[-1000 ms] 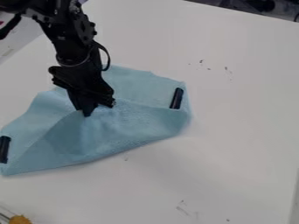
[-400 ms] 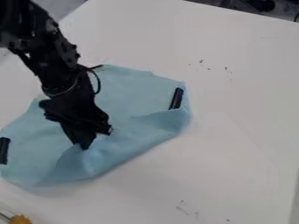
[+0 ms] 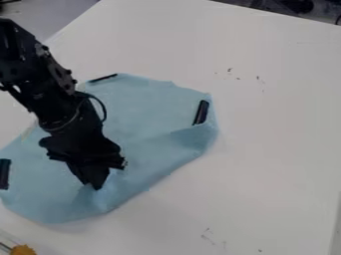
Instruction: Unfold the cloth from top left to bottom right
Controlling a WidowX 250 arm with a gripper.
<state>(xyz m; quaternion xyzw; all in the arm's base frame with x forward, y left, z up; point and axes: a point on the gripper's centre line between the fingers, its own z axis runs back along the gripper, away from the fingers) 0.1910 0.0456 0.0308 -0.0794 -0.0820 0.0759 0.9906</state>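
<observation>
The black gripper (image 3: 96, 187) hangs low over the lower left part of the light blue cloth (image 3: 143, 107), its tips pinched shut on the fabric. Around the tips the cloth bunches into small folds, and a raised ridge runs from there toward its right side. Most of the cloth's upper part lies fairly flat. The arm covers some of its left portion.
Black clips or bars sit on the cloth's edges: one at the right (image 3: 201, 112), one at the far left (image 3: 5, 174), one at the top (image 3: 103, 78). An orange-yellow object (image 3: 23, 250) is at the bottom left corner of the white table (image 3: 266, 149).
The gripper has moved down toward the front, drawing the cloth's folded part with it. The lower edge bulges further forward, and the black bar at the top has come into sight.
</observation>
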